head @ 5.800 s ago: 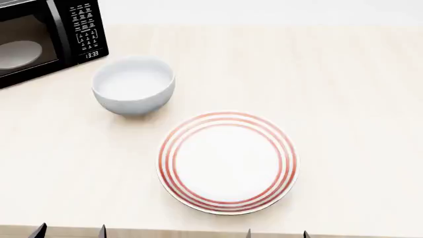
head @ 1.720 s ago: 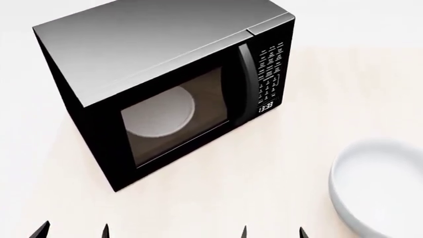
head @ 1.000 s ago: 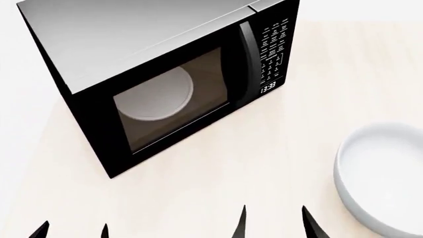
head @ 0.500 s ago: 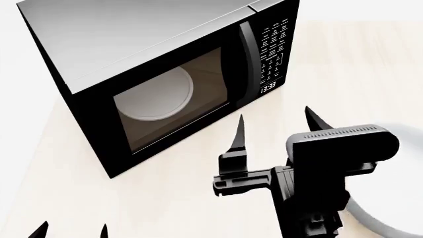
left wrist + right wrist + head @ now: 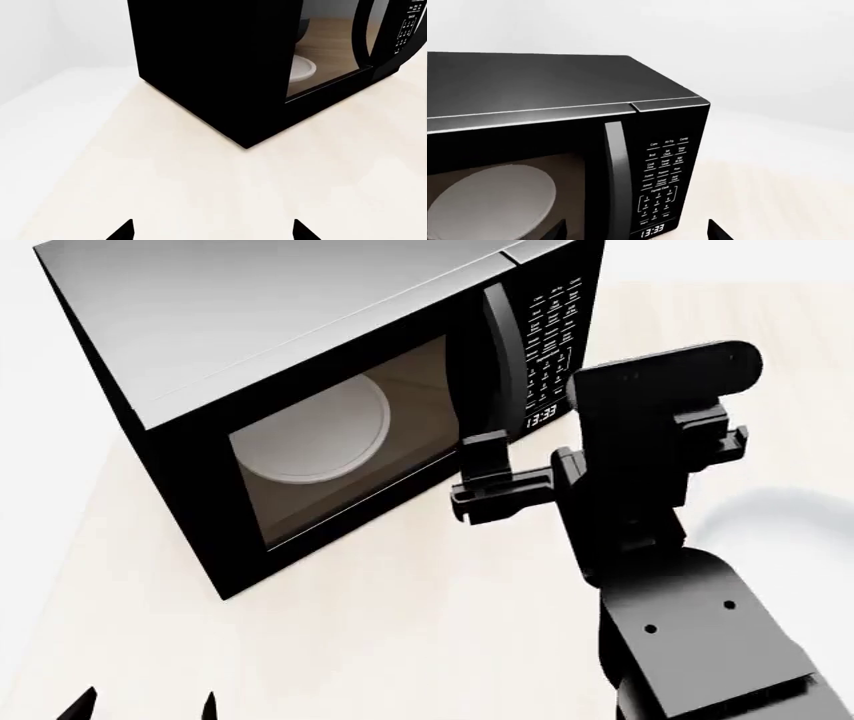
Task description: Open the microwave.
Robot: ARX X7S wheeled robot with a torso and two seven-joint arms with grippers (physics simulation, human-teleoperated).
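Black and heavy-looking, the microwave (image 5: 320, 400) stands shut at the bench's (image 5: 400, 640) far left, and its stiff vertical handle (image 5: 497, 360) beside the keypad (image 5: 554, 335) looks the place to hook and pull. The right gripper (image 5: 527, 445), jaws spread and empty, has risen from low in view half a second ago to just before that handle. The left gripper (image 5: 212, 231) shows only parted tips, holding nothing.
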